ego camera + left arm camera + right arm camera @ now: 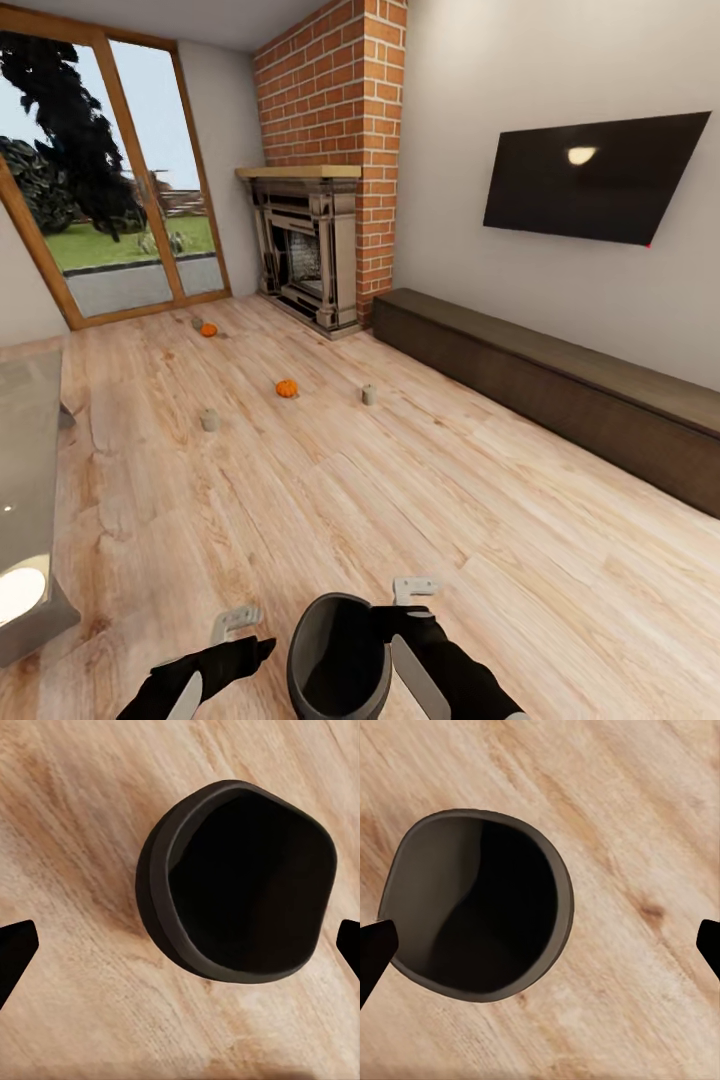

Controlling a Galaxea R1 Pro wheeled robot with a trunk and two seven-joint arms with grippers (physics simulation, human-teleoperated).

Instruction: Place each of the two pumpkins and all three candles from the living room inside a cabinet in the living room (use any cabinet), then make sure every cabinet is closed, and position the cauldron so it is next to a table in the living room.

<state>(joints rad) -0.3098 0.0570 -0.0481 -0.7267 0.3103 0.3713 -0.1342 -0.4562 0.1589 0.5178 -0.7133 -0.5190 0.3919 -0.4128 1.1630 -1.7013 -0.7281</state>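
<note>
One long dark cabinet (560, 400) runs along the right wall under the television (595, 178), fronts closed. One dark cauldron (338, 660) sits on the pale plank floor (420, 500) between the left hand (236, 622) and right hand (414, 590), both spread open, grasping nothing. Two pumpkins (287, 388) (208, 329) and three candles (369, 395) (209, 421) (197, 322) dot the floor toward the brick fireplace (310, 255).

No text, label, brand, number or sign can be read on anything in these views, not even on the dark TV (595, 177).
</note>
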